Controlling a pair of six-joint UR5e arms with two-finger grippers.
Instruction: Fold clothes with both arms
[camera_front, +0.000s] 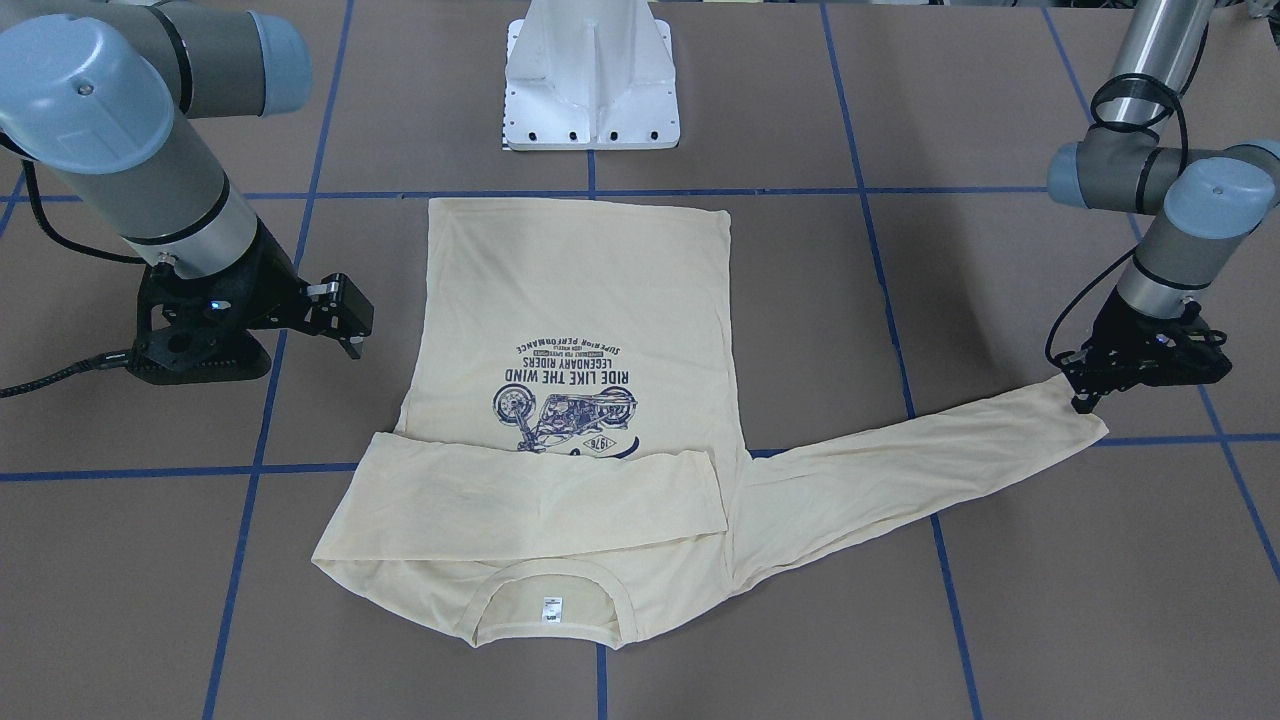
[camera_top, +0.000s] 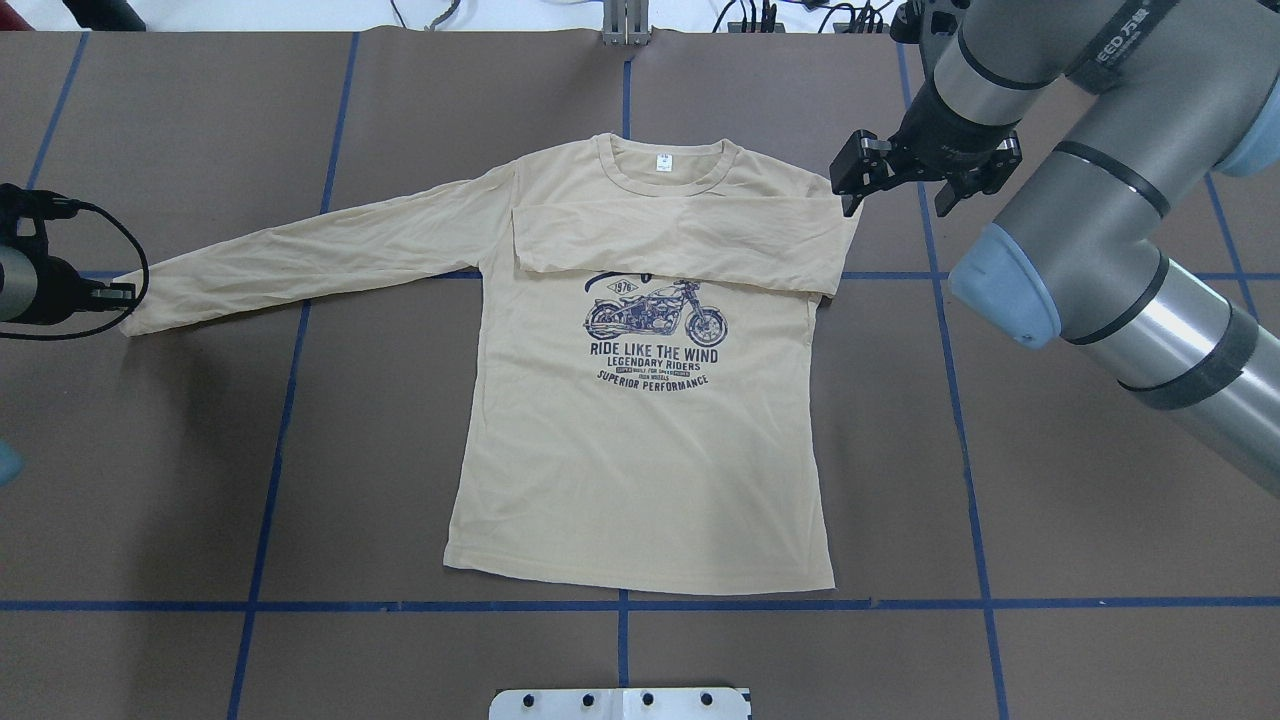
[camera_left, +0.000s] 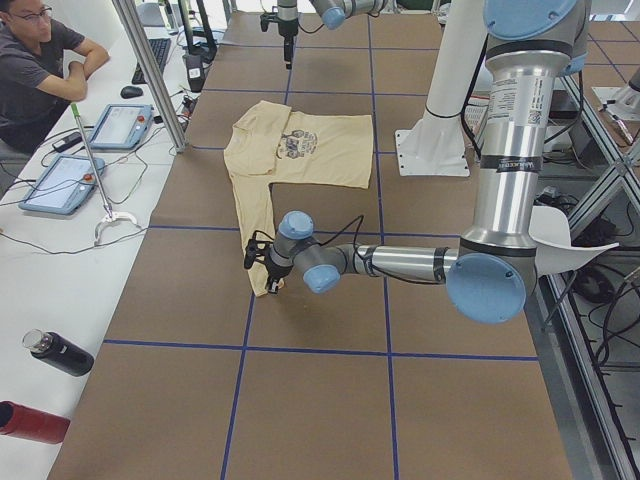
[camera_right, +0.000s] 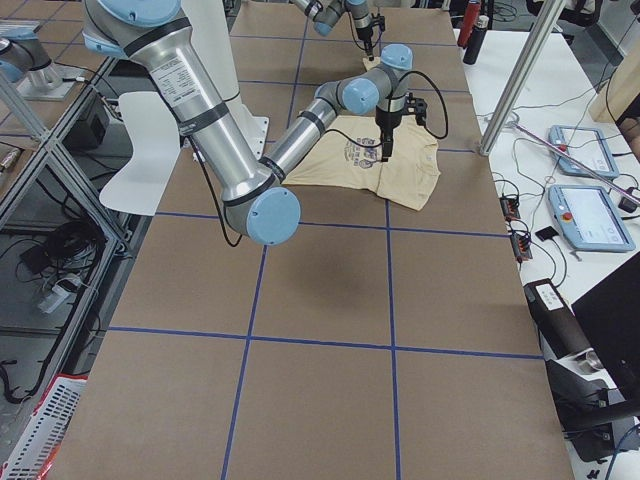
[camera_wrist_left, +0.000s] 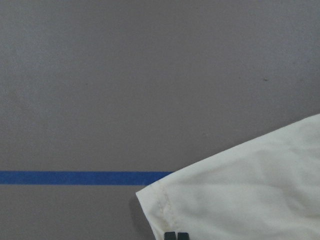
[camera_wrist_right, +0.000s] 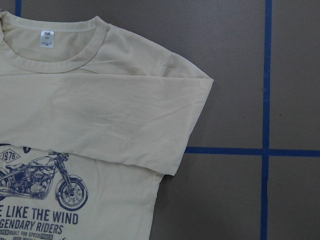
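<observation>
Since one sleeve (camera_top: 680, 245) already lies folded across the shirt (camera_top: 640, 450), just above the print (camera_top: 655, 320), I read my right gripper (camera_top: 895, 205) as done there: fingers spread, holding nothing, hovering off the cloth beyond the print on the robot's right. My other sleeve (camera_top: 300, 250) runs straight out, far from the print on the robot's left. That's why the left gripper (camera_front: 1085, 400) sits at its cuff (camera_wrist_left: 165, 220), tips pinched together on the hem. I judge it is grasping the cuff to carry it back over the print. Shirt lies flat, print up, on the table (camera_top: 1000, 450). Count: one shirt, two sleeves (one folded, one out), two arms, two grippers, one neck tag (camera_top: 663, 163).
</observation>
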